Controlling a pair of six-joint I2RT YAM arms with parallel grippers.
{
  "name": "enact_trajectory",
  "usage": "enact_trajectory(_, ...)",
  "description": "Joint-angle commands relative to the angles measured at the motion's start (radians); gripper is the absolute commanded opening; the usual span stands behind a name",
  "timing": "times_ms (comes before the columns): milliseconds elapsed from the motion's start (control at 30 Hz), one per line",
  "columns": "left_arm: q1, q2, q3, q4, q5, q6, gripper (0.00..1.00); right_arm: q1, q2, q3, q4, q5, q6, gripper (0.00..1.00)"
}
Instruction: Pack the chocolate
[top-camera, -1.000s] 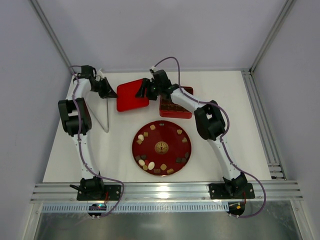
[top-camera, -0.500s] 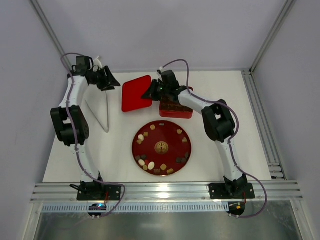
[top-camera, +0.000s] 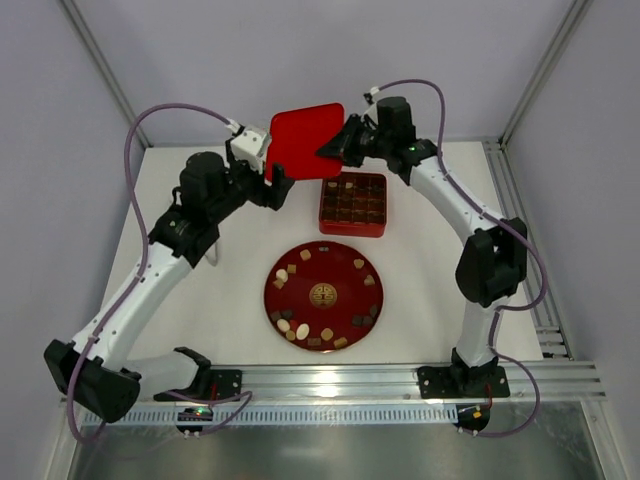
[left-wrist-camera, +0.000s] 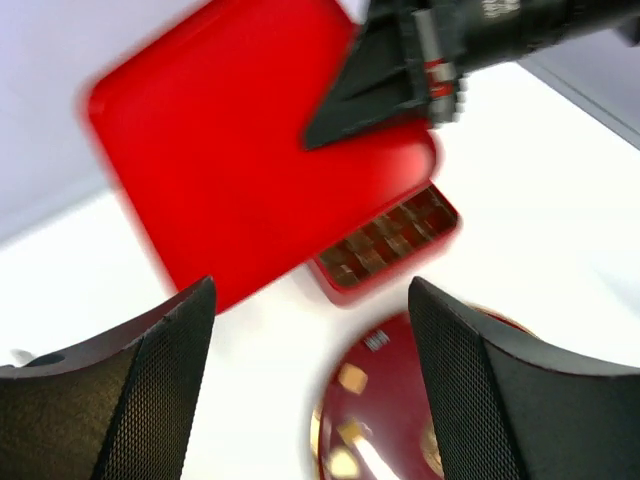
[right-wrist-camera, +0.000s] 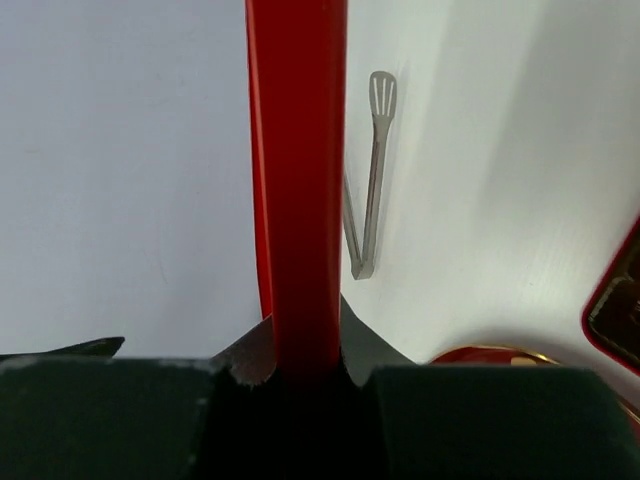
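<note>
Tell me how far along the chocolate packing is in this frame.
Done: the lid is off the box, and its grid looks brown-filled. In hand: the right pincer clamps the lid's edge, holding it in the air; the left pincer is open beside it. Left: many chocolates lie on the plate, the tongs lie on the table, and the box is uncovered.

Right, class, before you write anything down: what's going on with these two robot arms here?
The right hand is clamped on the edge of the red lid, holding it up off the table behind the uncovered red box. The left hand is open next to the lid, gripping nothing. Most of the chocolate sits around the rim of the red plate, not yet packed. Metal tongs lie unused to one side.
</note>
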Motion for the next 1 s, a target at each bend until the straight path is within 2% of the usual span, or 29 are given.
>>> enact_trajectory(0,-0.041,-0.067,-0.112,0.290,-0.223,0.152,0.77,-0.054,-0.116,0.007,-0.141,-0.050,-0.007,0.04)
enact_trajectory(33,-0.067,-0.079,-0.189,0.353,-0.257,0.192,0.76,-0.062,-0.130,0.018,-0.171,-0.045,-0.019,0.04)
enact_trajectory(67,-0.143,-0.092,-0.233,0.478,-0.299,0.241,0.76,-0.073,-0.157,0.027,-0.236,-0.024,-0.053,0.04)
enact_trajectory(100,-0.176,-0.102,-0.320,0.548,-0.374,0.360,0.77,-0.076,-0.168,0.035,-0.263,-0.012,-0.068,0.04)
enact_trajectory(133,-0.220,-0.103,-0.355,0.617,-0.418,0.414,0.77,-0.079,-0.182,0.047,-0.286,0.002,-0.082,0.04)
enact_trajectory(167,-0.285,-0.096,-0.386,0.768,-0.468,0.474,0.77,-0.085,-0.199,0.054,-0.325,0.019,-0.099,0.04)
enact_trajectory(200,-0.311,-0.074,-0.414,0.824,-0.494,0.520,0.77,-0.088,-0.203,0.061,-0.340,0.021,-0.101,0.04)
enact_trajectory(400,-0.437,0.068,-0.443,1.088,-0.622,0.813,0.77,-0.091,-0.228,0.102,-0.421,0.041,-0.119,0.04)
enact_trajectory(500,-0.442,0.146,-0.423,1.208,-0.688,0.895,0.77,-0.088,-0.236,0.099,-0.445,0.044,-0.127,0.04)
enact_trajectory(633,-0.443,0.210,-0.400,1.220,-0.656,0.949,0.76,-0.083,-0.259,0.084,-0.447,0.053,-0.130,0.04)
enact_trajectory(767,-0.442,0.281,-0.380,1.329,-0.677,1.010,0.74,-0.079,-0.266,0.068,-0.446,0.056,-0.131,0.04)
enact_trajectory(933,-0.442,0.336,-0.369,1.383,-0.657,1.073,0.68,-0.070,-0.263,0.067,-0.447,0.061,-0.131,0.04)
enact_trajectory(967,-0.442,0.347,-0.371,1.448,-0.660,1.088,0.67,-0.068,-0.262,0.064,-0.447,0.059,-0.136,0.04)
